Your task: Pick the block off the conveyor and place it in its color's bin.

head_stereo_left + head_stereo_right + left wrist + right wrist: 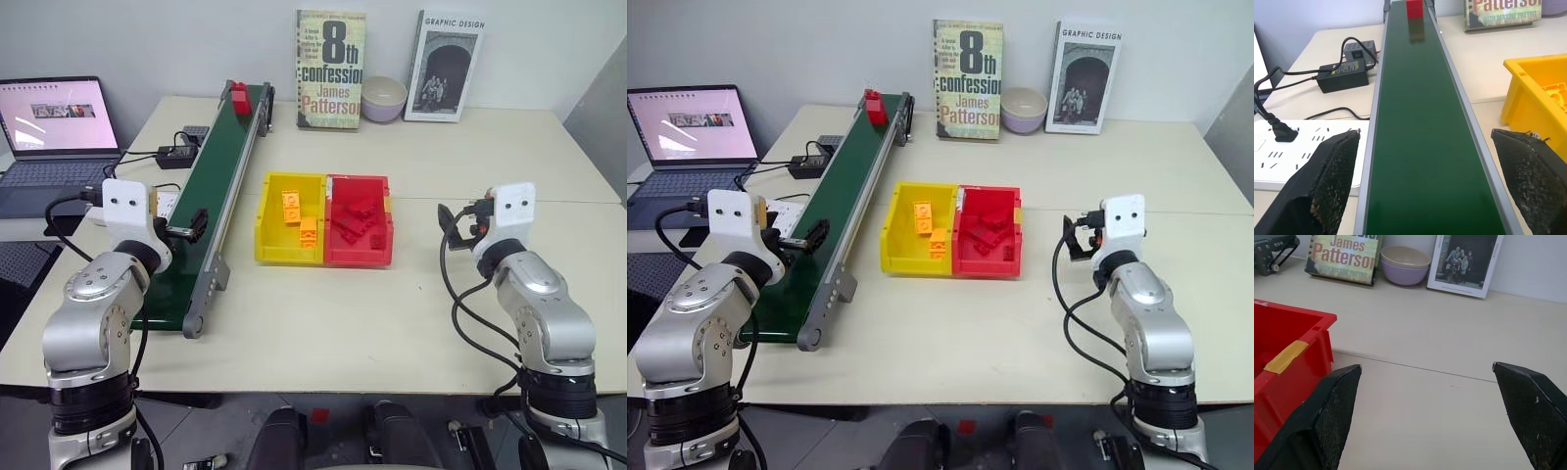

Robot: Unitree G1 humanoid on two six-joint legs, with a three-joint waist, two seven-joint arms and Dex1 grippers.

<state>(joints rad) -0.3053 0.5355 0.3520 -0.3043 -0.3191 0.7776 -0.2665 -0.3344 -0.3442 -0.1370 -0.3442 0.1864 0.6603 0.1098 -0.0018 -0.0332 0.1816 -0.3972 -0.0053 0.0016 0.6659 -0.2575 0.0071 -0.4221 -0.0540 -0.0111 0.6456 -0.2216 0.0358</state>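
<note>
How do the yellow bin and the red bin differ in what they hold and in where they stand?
The yellow bin holds a few orange bricks, while the red bin holds red bricks. The yellow bin stands nearer the conveyor, the red bin on the far side from it. Both are open-topped rectangular trays, joined side by side.

laptop cut off, red bin's bricks indistinct

block: red brick, upright at conveyor's far end | conveyor: long dark green belt, grey rails | bin: open red tray holding red bricks, joined to yellow tray
</note>
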